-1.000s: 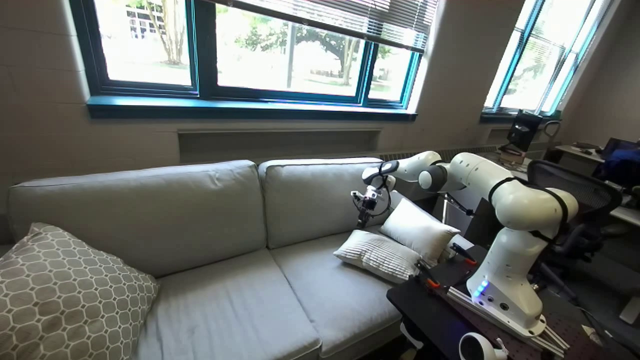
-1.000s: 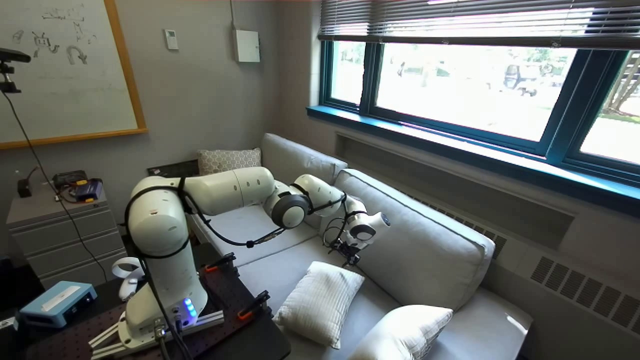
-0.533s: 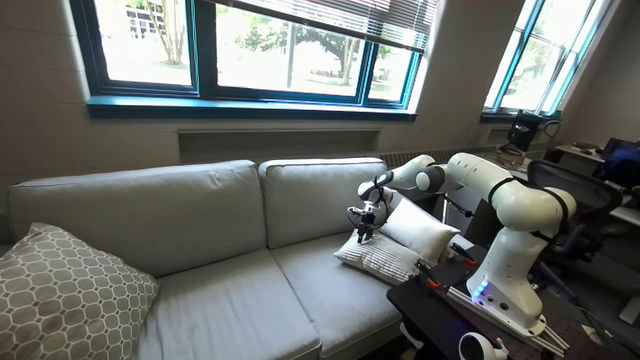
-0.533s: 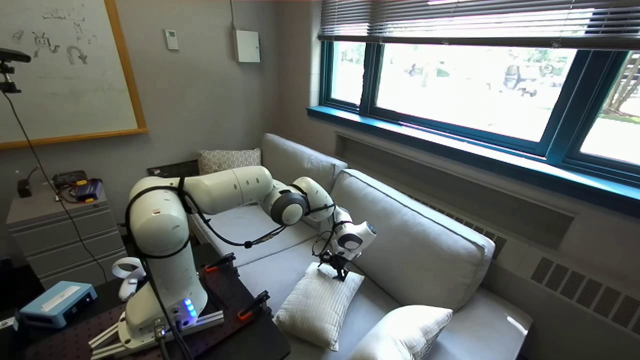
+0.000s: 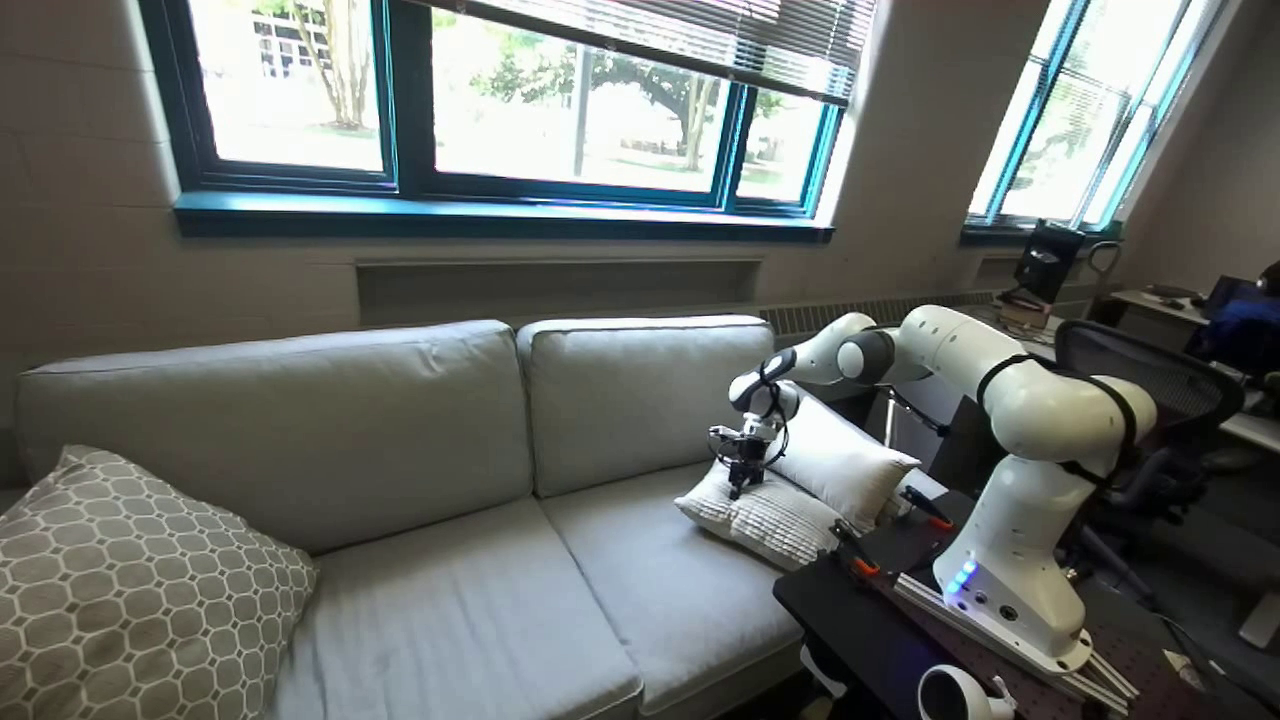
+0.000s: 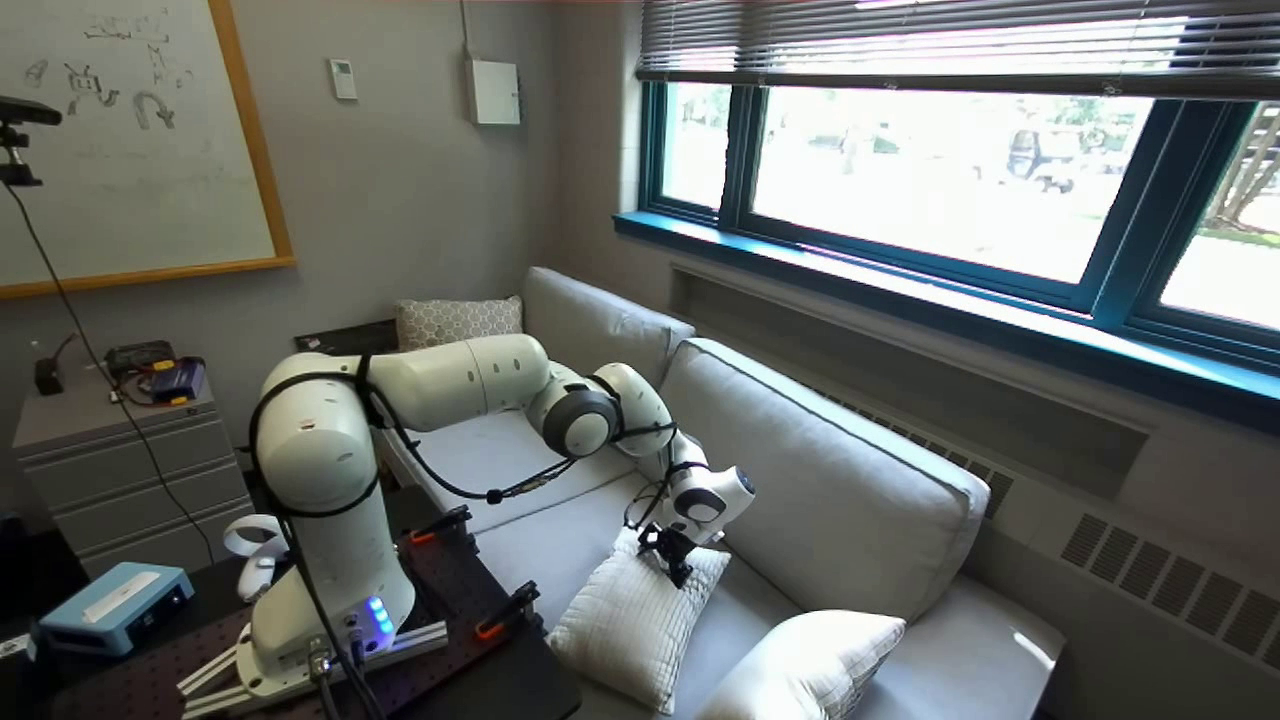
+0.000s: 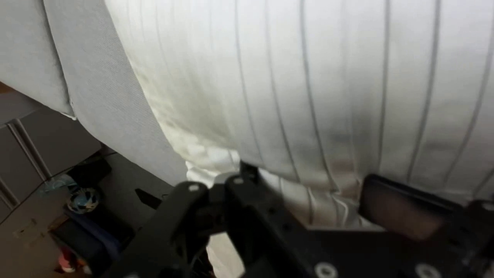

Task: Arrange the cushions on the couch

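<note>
Two white cushions lie at the end of the light grey couch (image 5: pixel 450 600) near my base. On the seat is the ribbed cushion (image 5: pixel 780 525), also visible as a cushion (image 6: pixel 625 620) in an exterior view; behind it the other cushion (image 5: pixel 845 460) leans against the couch arm. My gripper (image 5: pixel 740 490) points down into the top of the ribbed cushion, toward its backrest end. In the wrist view the gripper (image 7: pixel 307 179) has its black fingers apart, pressed into the striped fabric (image 7: pixel 289 77), which puckers between them. One fingertip is partly sunk behind cloth.
A beige lattice-patterned pillow (image 5: pixel 150 590) rests at the far end of the couch. Backrest cushions (image 6: pixel 820 470) rise close beside my wrist. The black table (image 5: pixel 850 610) carrying my base borders the seat, with orange-tipped clamps (image 6: pixel 505 612) along its edge.
My gripper has come down from above the ribbed cushion's corner onto its top, then shifted slightly toward my base. The cushion's corner has moved a little with it.
</note>
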{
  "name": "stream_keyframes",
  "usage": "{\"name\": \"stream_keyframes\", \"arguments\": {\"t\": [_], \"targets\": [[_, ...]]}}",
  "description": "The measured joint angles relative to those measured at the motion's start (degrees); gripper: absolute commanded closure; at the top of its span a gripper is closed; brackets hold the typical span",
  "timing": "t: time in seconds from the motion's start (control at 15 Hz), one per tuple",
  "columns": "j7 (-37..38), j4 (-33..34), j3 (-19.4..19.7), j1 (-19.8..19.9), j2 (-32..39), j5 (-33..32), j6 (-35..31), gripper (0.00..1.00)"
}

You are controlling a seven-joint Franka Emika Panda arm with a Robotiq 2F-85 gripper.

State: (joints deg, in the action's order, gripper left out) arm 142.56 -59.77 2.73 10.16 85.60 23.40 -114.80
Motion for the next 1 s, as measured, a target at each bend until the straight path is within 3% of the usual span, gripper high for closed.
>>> {"name": "stream_keyframes", "arguments": {"t": [0.33,1.0], "targets": [[3.6,0.0,0.2,0.2,-0.9,0.0,1.0,0.98],[4.9,1.9,2.7,2.8,-2.1,0.3,-2.4,0.99]]}}
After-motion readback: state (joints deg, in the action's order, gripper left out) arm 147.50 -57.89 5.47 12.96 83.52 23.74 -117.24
